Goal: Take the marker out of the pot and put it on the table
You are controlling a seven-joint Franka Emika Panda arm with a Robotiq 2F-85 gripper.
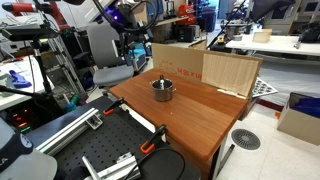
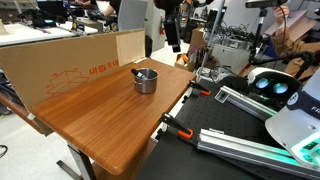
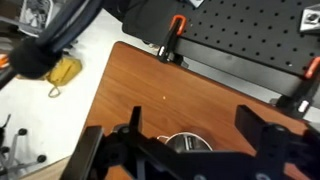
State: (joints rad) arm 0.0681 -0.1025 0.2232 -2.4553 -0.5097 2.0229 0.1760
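The shiny silver pot (image 1: 163, 89) stands near the middle of the reddish-brown table (image 1: 190, 115) and shows in both exterior views (image 2: 146, 81). A dark slim marker (image 2: 139, 71) leans on the pot's rim. In the wrist view the pot (image 3: 188, 144) is half hidden under the gripper body, with a dark stick inside. My gripper (image 3: 192, 110) is open and empty. It hangs high above the table's edge (image 2: 172, 40), clear of the pot.
A cardboard wall (image 2: 70, 60) and a pale plywood board (image 1: 230, 72) stand along the table's back side. Orange clamps (image 3: 175, 25) sit on the edge of a black perforated board (image 3: 240, 30) next to the table. A yellow object (image 3: 62, 72) lies on the white surface beside the table.
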